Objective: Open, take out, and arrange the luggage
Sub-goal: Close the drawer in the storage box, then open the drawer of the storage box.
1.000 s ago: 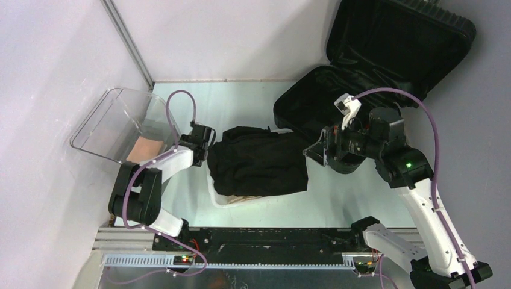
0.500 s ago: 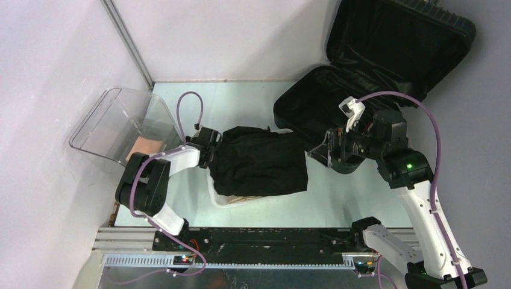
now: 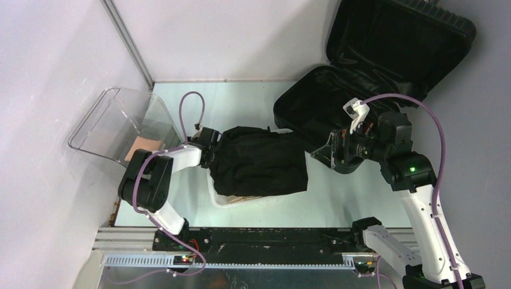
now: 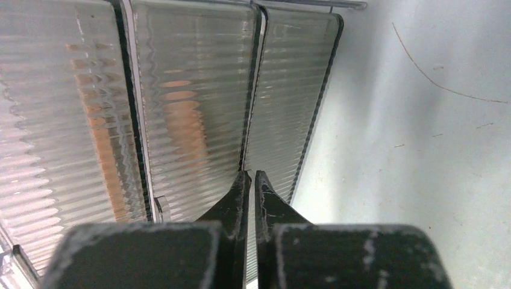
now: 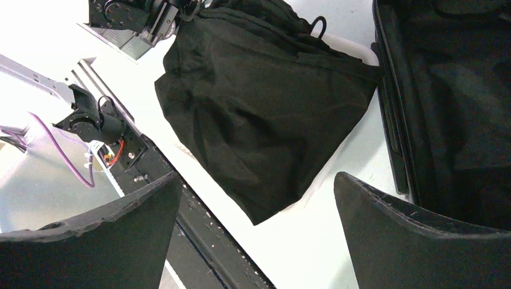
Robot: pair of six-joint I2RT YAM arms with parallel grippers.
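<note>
Fingertips of my left gripper point(image 4: 252, 179) meet on nothing before ribbed clear plastic panels point(image 4: 181, 108), part of the clear bin seen from overhead. My right gripper point(image 5: 259, 198) gapes beside the open black hard-shell suitcase point(image 5: 458, 90); a black fabric garment point(image 5: 265, 108) hides most of a white basket point(image 3: 222, 201).

robot lab, white enclosure walls point(image 3: 241, 36), aluminium rail point(image 3: 253, 259)

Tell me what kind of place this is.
Probably a robotics lab test cell, not a home. A left arm and right arm are bolted to a metal frame, plain white walls box in the table, and the luggage lies open like a staged prop.
</note>
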